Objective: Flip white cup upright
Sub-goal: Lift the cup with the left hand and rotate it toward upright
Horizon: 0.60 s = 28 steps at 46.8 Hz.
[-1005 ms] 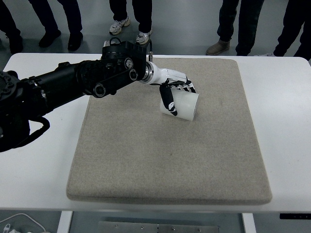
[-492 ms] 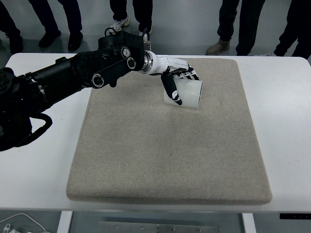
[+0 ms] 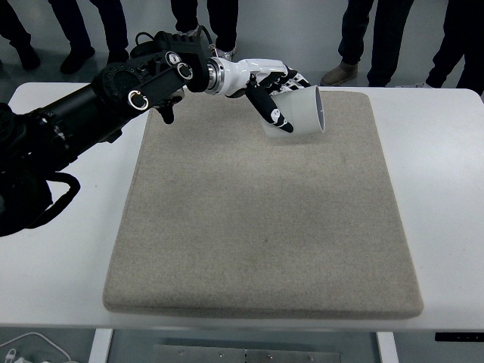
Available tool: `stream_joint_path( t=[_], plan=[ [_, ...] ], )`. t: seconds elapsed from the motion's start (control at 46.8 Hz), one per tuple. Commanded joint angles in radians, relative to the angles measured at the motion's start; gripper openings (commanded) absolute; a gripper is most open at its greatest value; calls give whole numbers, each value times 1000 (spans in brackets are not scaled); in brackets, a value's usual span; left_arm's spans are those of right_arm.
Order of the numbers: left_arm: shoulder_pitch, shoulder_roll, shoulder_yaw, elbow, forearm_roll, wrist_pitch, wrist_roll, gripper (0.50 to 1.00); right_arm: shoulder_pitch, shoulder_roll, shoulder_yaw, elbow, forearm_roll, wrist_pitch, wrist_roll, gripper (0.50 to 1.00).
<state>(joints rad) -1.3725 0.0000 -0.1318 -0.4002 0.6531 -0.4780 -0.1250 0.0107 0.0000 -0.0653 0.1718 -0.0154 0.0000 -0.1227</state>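
Observation:
The white cup (image 3: 299, 115) is held in my left hand (image 3: 277, 97), lifted above the far part of the grey felt mat (image 3: 265, 227). The cup is tilted on its side with its open mouth facing right. My white-and-black fingers wrap over its top and my thumb (image 3: 271, 111) runs down its near side. The black left arm (image 3: 113, 98) comes in from the left edge across the table's far left corner. The right arm is out of view.
The mat lies on a white table (image 3: 439, 197). Several people's legs and shoes (image 3: 204, 38) stand along the table's far side. A white cable (image 3: 23, 352) shows below the table's front left edge.
My left hand has raised the cup off the mat and carried it toward the far edge and slightly right. The cup has tipped so its mouth faces more to the right.

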Motion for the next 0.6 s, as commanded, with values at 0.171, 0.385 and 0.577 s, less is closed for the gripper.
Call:
stream_joint_path(
  t=[0.171,0.385,0.577],
  plan=[
    [10,0,0,32,-159,-1,-91,598,0,0,2,0,2,0,0,930],
    [69,38,-2,34,-227,-1,-176,604,0,0,2,0,2,0,0,930],
    [119,63,-2,34,-291,-2,-240,606,0,0,2,0,2,0,-2,930]
  ],
)
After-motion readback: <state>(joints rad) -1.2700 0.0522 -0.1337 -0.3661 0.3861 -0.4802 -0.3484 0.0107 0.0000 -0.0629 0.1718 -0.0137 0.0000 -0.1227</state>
